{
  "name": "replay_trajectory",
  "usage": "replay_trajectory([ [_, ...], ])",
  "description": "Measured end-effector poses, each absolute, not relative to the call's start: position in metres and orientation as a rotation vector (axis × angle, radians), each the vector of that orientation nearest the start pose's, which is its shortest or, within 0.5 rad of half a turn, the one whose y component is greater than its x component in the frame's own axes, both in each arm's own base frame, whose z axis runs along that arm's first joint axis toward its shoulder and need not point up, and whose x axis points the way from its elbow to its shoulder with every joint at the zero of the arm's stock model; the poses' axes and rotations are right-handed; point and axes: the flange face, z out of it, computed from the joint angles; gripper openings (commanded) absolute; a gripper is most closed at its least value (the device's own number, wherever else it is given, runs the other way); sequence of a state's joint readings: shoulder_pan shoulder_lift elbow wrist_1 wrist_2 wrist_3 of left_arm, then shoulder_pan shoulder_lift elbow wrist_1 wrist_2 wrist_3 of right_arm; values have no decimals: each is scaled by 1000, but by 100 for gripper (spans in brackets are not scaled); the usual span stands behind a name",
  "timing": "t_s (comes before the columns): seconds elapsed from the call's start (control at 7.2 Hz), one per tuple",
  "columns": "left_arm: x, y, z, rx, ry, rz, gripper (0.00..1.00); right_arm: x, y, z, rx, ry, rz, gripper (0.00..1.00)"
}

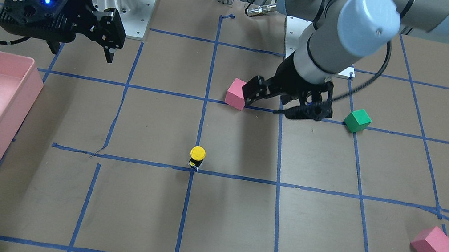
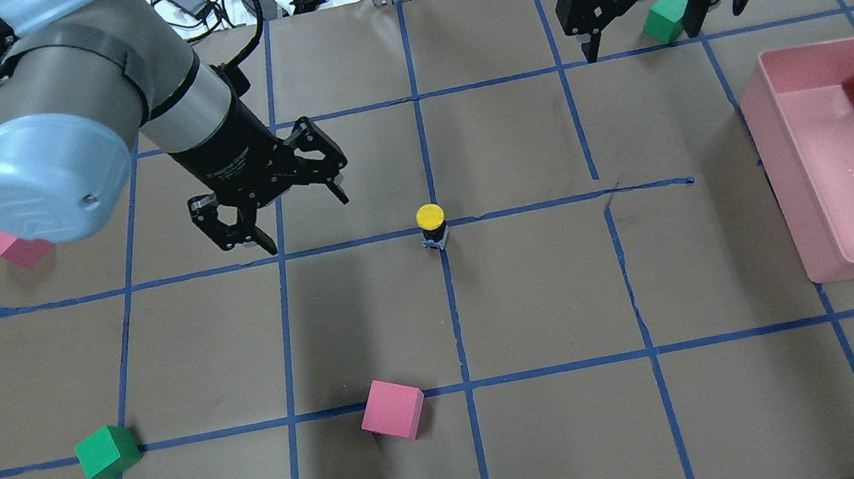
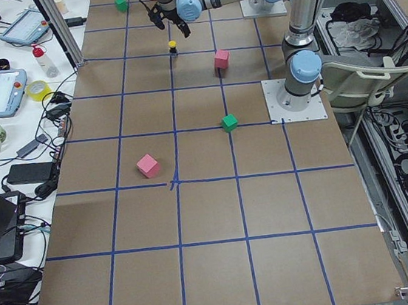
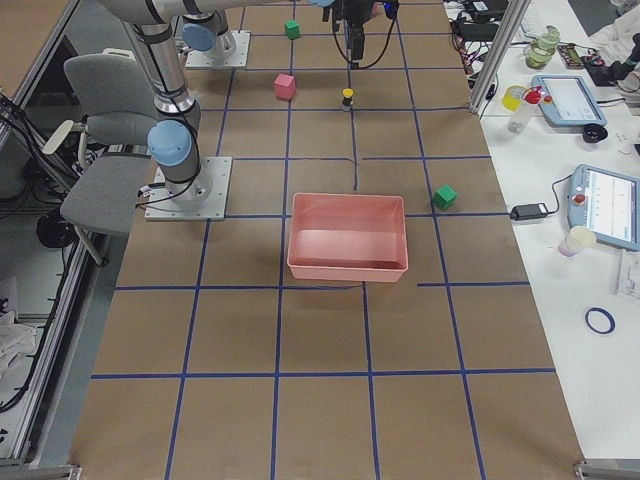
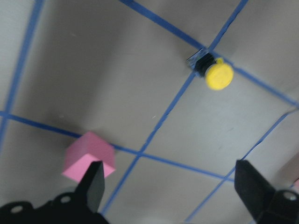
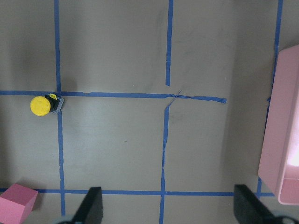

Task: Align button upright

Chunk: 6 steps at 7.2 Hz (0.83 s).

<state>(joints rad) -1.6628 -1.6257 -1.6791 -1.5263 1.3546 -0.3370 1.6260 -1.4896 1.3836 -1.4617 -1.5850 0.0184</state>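
Observation:
The button (image 1: 197,157) stands upright on a blue tape crossing mid-table, with its yellow cap on top, a black body and a grey base. It also shows in the overhead view (image 2: 432,226), the left wrist view (image 5: 215,72) and the right wrist view (image 6: 44,105). My left gripper (image 2: 309,224) is open and empty. It hangs above the table to the button's left, apart from it (image 1: 274,109). My right gripper (image 2: 641,47) is open and empty, raised at the far right of the table (image 1: 82,54).
A pink bin (image 2: 842,43) stands at the right. There is a pink cube (image 2: 392,409) and a green cube (image 2: 107,451) on the near side. Another pink cube (image 2: 17,249) lies under my left arm. A green cube (image 2: 665,19) lies under my right gripper.

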Motion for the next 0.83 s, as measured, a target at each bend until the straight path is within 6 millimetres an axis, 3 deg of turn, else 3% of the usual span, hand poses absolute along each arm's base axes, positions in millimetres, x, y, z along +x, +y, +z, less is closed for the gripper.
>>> replay_trajectory([
  [0.14,-194,-467,439,-229,3284,165,100,161,-516,528,-58,3155,4,100],
  [0.42,-186,-437,487,-33,3262,-14,100,161,-516,528,-57,3155,4,100],
  [0.83,-182,-415,505,139,3232,-25,100,161,-516,528,-58,3155,4,99],
])
